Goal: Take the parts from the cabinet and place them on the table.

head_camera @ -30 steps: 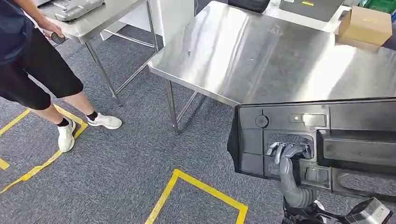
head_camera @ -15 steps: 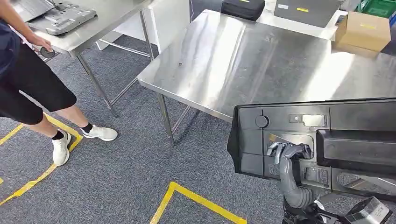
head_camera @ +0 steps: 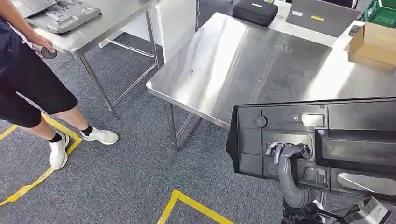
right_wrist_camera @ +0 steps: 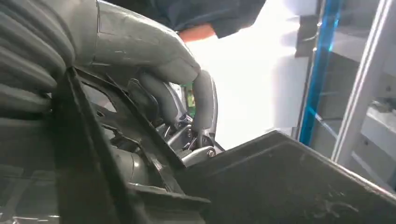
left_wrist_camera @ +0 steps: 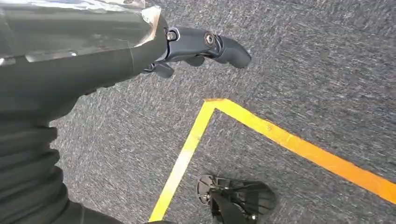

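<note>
A large black moulded plastic panel [head_camera: 327, 135] fills the lower right of the head view, held upright above the carpet. My right hand [head_camera: 286, 154] grips it, fingers hooked through an opening in its face. In the right wrist view the same hand [right_wrist_camera: 177, 93] curls over an edge of the panel [right_wrist_camera: 289, 186]. Just beyond the panel stands the steel table [head_camera: 261, 65], its near corner to the panel's left. My left hand [left_wrist_camera: 196, 44] hangs over the grey carpet with its dark fingers stretched out and nothing in them.
A person [head_camera: 28, 79] stands at the left beside a second steel table [head_camera: 107, 23] that carries a grey metal part [head_camera: 65, 11]. A black case [head_camera: 256, 10] and a cardboard box [head_camera: 376, 42] sit at the main table's far side. Yellow tape [head_camera: 187, 203] marks the floor.
The whole picture has shifted, so the camera has moved; the steel table now lies lower and nearer in the view. The panel stays in the same grip.
</note>
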You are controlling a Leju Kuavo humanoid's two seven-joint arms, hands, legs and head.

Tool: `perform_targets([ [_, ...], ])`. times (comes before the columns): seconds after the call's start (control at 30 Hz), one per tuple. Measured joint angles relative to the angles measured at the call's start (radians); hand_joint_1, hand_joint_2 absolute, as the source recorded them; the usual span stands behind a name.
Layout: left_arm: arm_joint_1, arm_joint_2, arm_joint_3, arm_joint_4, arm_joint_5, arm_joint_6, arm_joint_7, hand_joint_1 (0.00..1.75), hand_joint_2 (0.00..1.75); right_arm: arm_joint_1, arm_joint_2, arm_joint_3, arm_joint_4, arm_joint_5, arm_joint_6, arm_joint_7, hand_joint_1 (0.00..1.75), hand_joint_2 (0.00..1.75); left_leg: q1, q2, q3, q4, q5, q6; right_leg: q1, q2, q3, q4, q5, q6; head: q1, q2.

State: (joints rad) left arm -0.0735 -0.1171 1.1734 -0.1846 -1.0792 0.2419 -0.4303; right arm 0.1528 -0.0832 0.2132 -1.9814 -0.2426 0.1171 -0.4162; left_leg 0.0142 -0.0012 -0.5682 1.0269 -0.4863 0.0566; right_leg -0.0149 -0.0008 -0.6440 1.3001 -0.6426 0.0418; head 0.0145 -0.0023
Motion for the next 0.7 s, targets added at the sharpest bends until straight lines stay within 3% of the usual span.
perform_targets([
  [0.03, 0.001, 0.0, 0.0, 0.0, 0.0, 0.0, 0.0, 0.0, 1.75, 0.001, 0.0, 0.0, 0.0, 0.0, 0.0, 0.0, 1.75, 1.75, -0.002, -0.003, 0.007, 0.0, -0.007, 0.0, 0.0, 0.0, -0.03, 0.02, -0.012, 0.004, -0.001, 0.0],
  [0.07, 0.002, -0.001, 0.0, 0.0, 0.0, 0.0, 0.0, 0.0, 1.75, 0.001, 0.0, 0.0, 0.0, 0.0, 0.0, 0.0, 1.75, 1.75, -0.004, -0.006, 0.019, 0.0, -0.016, 0.001, 0.0, 0.0, -0.039, -0.009, 0.003, 0.011, -0.001, 0.0],
  [0.1, 0.002, -0.001, 0.0, 0.0, 0.0, 0.0, 0.0, 0.0, 1.75, 0.0, 0.0, 0.0, 0.0, 0.0, 0.0, 0.0, 1.75, 1.75, -0.004, -0.009, 0.032, 0.0, -0.025, 0.0, 0.0, 0.0, -0.027, -0.071, 0.043, 0.024, 0.0, 0.0],
  [0.17, 0.002, -0.001, 0.0, 0.0, 0.0, -0.002, 0.0, 0.0, 1.75, 0.0, 0.0, -0.001, 0.0, 0.0, 0.0, 0.0, 1.75, 1.75, -0.005, -0.012, 0.056, -0.002, -0.045, -0.005, 0.002, -0.001, 0.021, -0.248, 0.166, 0.043, 0.0, 0.0],
  [0.2, 0.002, -0.002, 0.0, 0.0, 0.0, -0.002, 0.0, 0.0, 1.75, 0.002, 0.0, -0.001, 0.001, 0.0, 0.0, 0.0, 1.75, 1.75, -0.006, -0.013, 0.069, 0.003, -0.054, -0.009, 0.004, -0.003, 0.018, -0.265, 0.192, 0.029, -0.002, 0.0],
  [0.23, 0.001, -0.001, 0.0, 0.0, 0.0, -0.002, 0.0, 0.0, 1.75, -0.002, 0.0, 0.0, 0.002, 0.0, 0.0, 0.001, 1.75, 1.75, -0.009, -0.015, 0.065, 0.0, -0.06, -0.017, 0.012, -0.008, 0.024, -0.267, 0.178, 0.008, 0.0, 0.0],
  [0.27, 0.001, -0.001, 0.0, 0.0, 0.0, -0.002, 0.001, 0.0, 1.75, -0.002, 0.0, -0.001, 0.002, 0.0, 0.0, 0.001, 1.75, 1.75, -0.008, -0.014, 0.062, -0.005, -0.065, -0.026, 0.02, -0.004, 0.035, -0.267, 0.191, -0.002, -0.003, 0.0],
  [0.3, 0.002, -0.003, 0.0, 0.0, 0.0, -0.002, 0.001, 0.0, 1.75, -0.001, 0.0, -0.001, 0.002, -0.001, 0.0, 0.0, 1.75, 1.75, -0.009, -0.012, 0.074, 0.008, -0.059, -0.029, 0.015, -0.002, 0.03, -0.274, 0.193, -0.009, -0.003, 0.0],
  [0.37, 0.0, -0.003, 0.0, 0.0, 0.0, -0.002, 0.001, 0.0, 1.75, -0.003, 0.0, -0.001, 0.001, -0.002, 0.0, 0.0, 1.75, 1.75, -0.005, -0.008, 0.069, 0.024, -0.067, -0.037, -0.003, 0.001, 0.063, -0.284, 0.19, -0.019, -0.003, 0.0],
  [0.43, -0.004, -0.004, 0.0, 0.0, 0.0, -0.002, 0.0, 0.0, 1.75, -0.006, 0.001, -0.001, 0.0, -0.002, 0.0, 0.0, 1.75, 1.75, -0.006, -0.005, 0.014, 0.133, -0.105, -0.046, -0.001, 0.0, 0.074, -0.286, 0.18, -0.034, -0.008, 0.0],
  [0.5, -0.003, -0.004, 0.0, 0.0, 0.0, -0.002, 0.001, 0.0, 1.75, -0.005, 0.002, -0.001, 0.0, -0.001, 0.0, 0.0, 1.75, 1.75, -0.002, -0.005, -0.08, 0.265, -0.171, -0.054, 0.0, 0.001, 0.08, -0.286, 0.172, -0.044, -0.007, 0.0],
  [0.53, -0.002, -0.003, 0.0, 0.0, 0.0, -0.002, 0.0, 0.0, 1.75, -0.005, 0.002, -0.001, 0.001, -0.002, 0.0, 0.0, 1.75, 1.75, -0.002, -0.005, -0.115, 0.295, -0.176, -0.056, 0.001, 0.002, 0.084, -0.286, 0.167, -0.044, -0.009, 0.0],
  [0.57, -0.001, -0.003, 0.0, 0.0, 0.0, -0.002, 0.0, 0.0, 1.75, -0.005, 0.002, -0.001, 0.001, -0.002, 0.0, 0.0, 1.75, 1.75, -0.002, -0.004, -0.127, 0.281, -0.15, -0.057, 0.001, 0.004, 0.09, -0.286, 0.162, -0.043, -0.008, 0.0],
  [0.6, -0.001, -0.002, 0.0, 0.0, 0.0, -0.002, 0.001, 0.0, 1.75, -0.005, 0.002, -0.001, 0.001, -0.002, 0.0, 0.0, 1.75, 1.75, -0.001, -0.002, -0.116, 0.224, -0.093, -0.055, 0.0, 0.006, 0.1, -0.286, 0.155, -0.04, -0.009, 0.0],
  [0.67, -0.001, 0.0, 0.0, 0.0, 0.0, -0.002, 0.0, 0.0, 1.75, -0.005, 0.002, -0.001, 0.001, -0.002, 0.0, 0.0, 1.75, 1.75, -0.001, -0.001, -0.058, 0.056, 0.03, -0.05, -0.001, 0.007, 0.121, -0.286, 0.141, -0.032, -0.01, 0.0],
  [0.7, -0.001, 0.0, 0.0, 0.0, 0.0, -0.002, 0.001, 0.0, 1.75, -0.005, 0.002, -0.001, 0.002, -0.002, 0.0, 0.0, 1.75, 1.75, -0.003, -0.002, -0.049, 0.033, 0.02, -0.045, 0.002, 0.007, 0.123, -0.286, 0.136, -0.027, -0.009, 0.0],
])
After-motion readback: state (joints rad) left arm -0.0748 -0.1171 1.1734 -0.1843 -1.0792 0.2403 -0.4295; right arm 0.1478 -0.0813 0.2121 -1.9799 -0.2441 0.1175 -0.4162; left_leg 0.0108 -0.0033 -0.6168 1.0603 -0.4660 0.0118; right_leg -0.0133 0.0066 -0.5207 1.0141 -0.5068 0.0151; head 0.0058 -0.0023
